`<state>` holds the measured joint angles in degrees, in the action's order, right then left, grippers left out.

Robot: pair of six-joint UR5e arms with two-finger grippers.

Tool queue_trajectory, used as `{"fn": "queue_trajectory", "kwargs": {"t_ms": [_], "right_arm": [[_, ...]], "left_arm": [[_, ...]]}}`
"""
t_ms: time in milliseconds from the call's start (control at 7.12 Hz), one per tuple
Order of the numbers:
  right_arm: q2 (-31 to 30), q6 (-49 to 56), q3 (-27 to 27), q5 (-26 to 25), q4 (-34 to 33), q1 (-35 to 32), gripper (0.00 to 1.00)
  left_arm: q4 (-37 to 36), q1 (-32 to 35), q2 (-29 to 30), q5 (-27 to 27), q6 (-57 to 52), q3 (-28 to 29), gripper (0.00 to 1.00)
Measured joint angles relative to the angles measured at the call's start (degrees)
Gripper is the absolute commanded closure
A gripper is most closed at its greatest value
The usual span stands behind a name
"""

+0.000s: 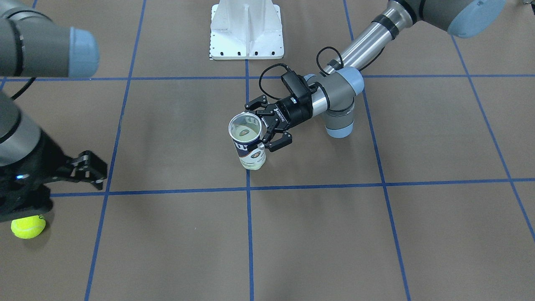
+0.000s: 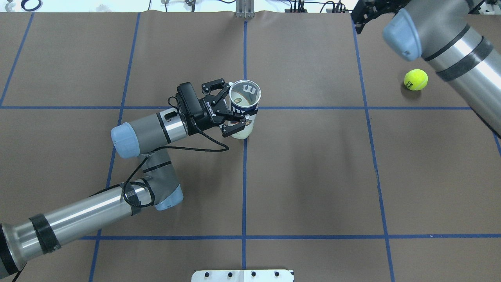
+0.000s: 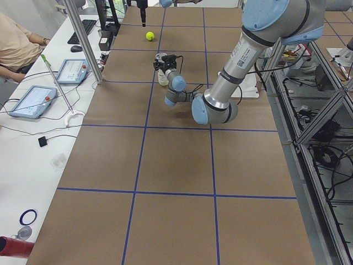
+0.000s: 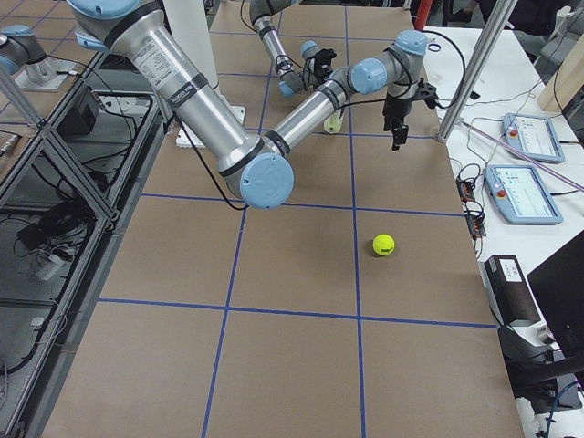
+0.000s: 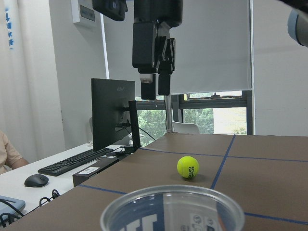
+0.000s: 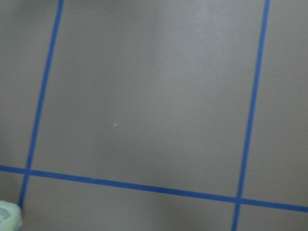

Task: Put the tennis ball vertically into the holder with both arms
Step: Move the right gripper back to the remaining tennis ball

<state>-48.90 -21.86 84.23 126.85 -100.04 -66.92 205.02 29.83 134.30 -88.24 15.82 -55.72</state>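
The holder [image 1: 250, 154], a clear can with a white and navy label, stands upright near the middle of the table; it also shows in the overhead view [image 2: 244, 96]. My left gripper [image 1: 259, 125] reaches in level with its fingers on either side of the can's upper part and seems shut on it. The can's open rim [image 5: 173, 211] fills the bottom of the left wrist view. The yellow tennis ball [image 2: 415, 79] lies alone on the table at my right. My right gripper [image 1: 98, 171] hangs above the table beside the ball, fingers down, empty; it looks open [image 5: 156, 89].
The white metal pedestal base [image 1: 246, 29] stands at the table's edge on my side. Blue tape lines grid the brown table. A monitor [image 5: 113, 113] and keyboard sit past the table's far side. An operator [image 3: 16, 44] sits by tablets along the far side.
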Motion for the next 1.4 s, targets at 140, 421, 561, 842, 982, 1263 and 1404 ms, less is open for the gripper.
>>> {"fn": "queue_trajectory", "kwargs": {"t_ms": [140,421,561,842,982,1263,1404], "right_arm": [[-1.0,4.34,-8.45,2.43,8.43,-3.41,0.01],[-1.57,11.43,-21.56,4.12,19.89,-6.86,0.01],[-1.57,12.56,-26.96,4.13,25.68,-7.34,0.01],[-2.43,7.31,-31.38,4.18,33.17,-6.75,0.01],[-4.38,3.51,-29.61,3.72,34.73,-5.25,0.01],[-10.07,-2.01,-23.13,-0.85,36.21,-0.85,0.01],[-12.44,-2.74,-20.79,-3.09,36.42,0.6,0.01]], "left_arm": [[0.02,0.06,0.0,0.0,0.0,0.0,0.19],[0.05,0.18,0.01,0.0,0.02,-0.06,0.19],[0.06,0.24,0.05,0.0,0.06,-0.08,0.19],[0.07,0.29,0.08,0.0,0.17,-0.09,0.19],[0.05,0.27,0.08,0.0,0.25,-0.09,0.19],[0.03,0.24,0.09,0.0,0.34,-0.09,0.19],[0.02,0.24,0.09,0.0,0.37,-0.09,0.19]]}}
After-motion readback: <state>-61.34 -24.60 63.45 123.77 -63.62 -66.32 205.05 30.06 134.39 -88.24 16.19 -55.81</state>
